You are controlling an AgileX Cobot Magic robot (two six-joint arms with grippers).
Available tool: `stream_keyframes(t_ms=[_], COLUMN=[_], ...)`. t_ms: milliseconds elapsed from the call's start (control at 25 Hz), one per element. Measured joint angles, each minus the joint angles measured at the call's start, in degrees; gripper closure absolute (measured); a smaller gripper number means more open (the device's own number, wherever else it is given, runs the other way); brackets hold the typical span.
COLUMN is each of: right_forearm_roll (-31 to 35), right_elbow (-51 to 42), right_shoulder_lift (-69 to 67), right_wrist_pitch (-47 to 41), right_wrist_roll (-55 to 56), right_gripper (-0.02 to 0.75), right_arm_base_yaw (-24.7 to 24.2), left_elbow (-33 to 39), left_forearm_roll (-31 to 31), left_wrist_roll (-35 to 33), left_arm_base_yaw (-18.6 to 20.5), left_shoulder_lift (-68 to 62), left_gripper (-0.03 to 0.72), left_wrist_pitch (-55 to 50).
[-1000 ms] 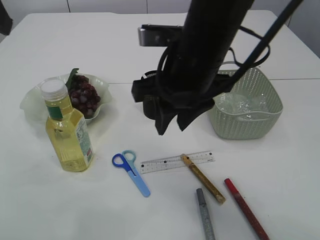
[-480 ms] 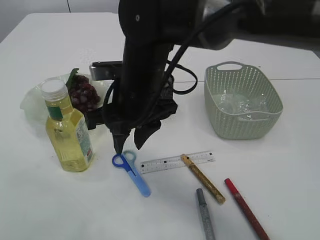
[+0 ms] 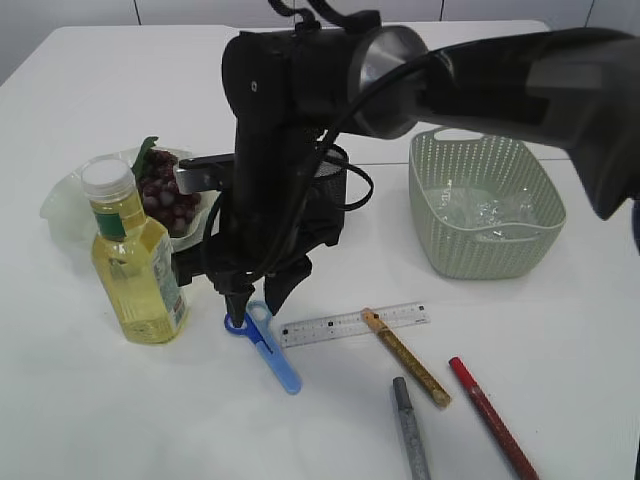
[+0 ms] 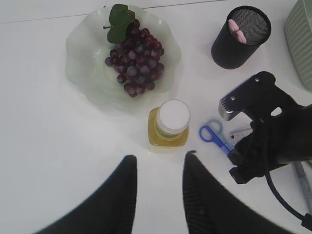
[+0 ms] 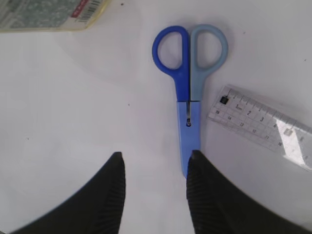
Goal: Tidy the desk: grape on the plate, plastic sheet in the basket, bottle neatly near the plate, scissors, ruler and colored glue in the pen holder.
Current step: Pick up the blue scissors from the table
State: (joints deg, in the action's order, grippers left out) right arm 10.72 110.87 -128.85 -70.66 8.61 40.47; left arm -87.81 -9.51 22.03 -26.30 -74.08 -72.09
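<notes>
In the exterior view, the right gripper [image 3: 254, 300] has been carried from above the middle of the table, where it hung a second ago, across to the scissors [image 3: 263, 343], and is now lowered onto their handle end. The scissors lie flat on the table [image 3: 90, 420], with the bottle [image 3: 135, 263] just to their left, the ruler [image 3: 354, 324] just to their right, and the three glue pens [image 3: 450, 399] farther right. The grapes [image 3: 168, 194] already lie on the plate [image 3: 66, 201] behind the bottle, and the plastic sheet [image 3: 482, 210] is seen in the basket, so the shift is judged to open the pen-holder part of the task.

In the left wrist view, the left gripper [image 4: 157, 168] hovers high, with its jaws parted part-way and nothing between them. The scissors [image 4: 214, 136] are seen beside the bottle [image 4: 169, 125], and the pen holder [image 4: 241, 36] stands well behind them.

In the right wrist view, the jaws of the right gripper [image 5: 155, 168] are parted moderately and empty. The scissors [image 5: 190, 87] are not centred between them: the blade tip lies against the right finger [image 5: 207, 195], so a small sideways correction is judged necessary before closing. The ruler [image 5: 263, 126] lies close to the blades and could be disturbed.
</notes>
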Motion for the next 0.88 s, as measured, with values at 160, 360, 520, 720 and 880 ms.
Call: stream_keyframes(t_ms=[160, 360, 520, 720, 880], right_forearm_roll=[-0.05, -0.31, -0.31, -0.31, -0.45], right_elbow=[0.49, 0.62, 2.44, 3.31, 3.41], right_shoulder_lift=[-2.21, -4.38, -6.35, -7.57, -8.06], right_wrist_pitch=[0.21, 0.32, 0.43, 0.63, 0.63], right_wrist_roll=[-0.49, -0.97, -1.09, -1.22, -1.36], right_gripper=[0.426, 0.426, 0.426, 0.426, 0.426], right_arm_base_yaw=[0.0, 0.0, 0.0, 0.0, 0.0], left_elbow=[0.0, 0.0, 0.0, 0.0, 0.0], left_forearm_roll=[0.0, 0.0, 0.0, 0.0, 0.0], left_wrist_roll=[-0.48, -0.91, -1.18, -1.72, -2.18], left_arm_base_yaw=[0.0, 0.0, 0.0, 0.0, 0.0], left_shoulder_lift=[0.0, 0.0, 0.0, 0.02, 0.02], left_gripper=[0.447, 0.447, 0.447, 0.447, 0.447], left_wrist_pitch=[0.0, 0.0, 0.0, 0.0, 0.0])
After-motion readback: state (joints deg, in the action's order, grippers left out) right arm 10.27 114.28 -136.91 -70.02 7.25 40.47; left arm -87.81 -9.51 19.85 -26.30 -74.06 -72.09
